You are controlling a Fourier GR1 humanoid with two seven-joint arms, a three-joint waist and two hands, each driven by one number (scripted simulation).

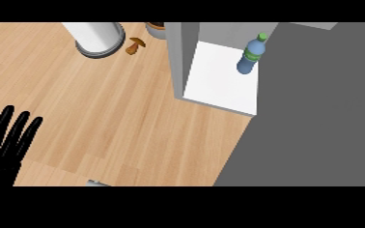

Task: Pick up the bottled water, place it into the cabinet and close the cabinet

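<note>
At the far left edge the left hand (16,140) rests with its fingers straight and pointing up. It is open and holds nothing, and it sits well apart from everything the task concerns, so it looks parked out of the way rather than working. The wooden counter (107,116) spreads out to its right, mostly bare. Near the counter's far side stands a white cylinder (96,36) on a dark round base. A small brown object (134,46) lies just beside it, and the rim of a brown pot (158,29) shows behind. None of these seems to matter to the job.

Next comes the cabinet (182,58), with a grey side wall and a white shelf (217,82) open to view. The bottle (250,57), blue with a green label and cap, stands upright on that shelf near its right edge. The placing step therefore appears done, and upright is a sensible way to leave it so that it does not roll.

A broad grey panel (306,121) fills the right side. It is probably the cabinet door, open, which would leave closing as the remaining step. The right hand is not in view.
</note>
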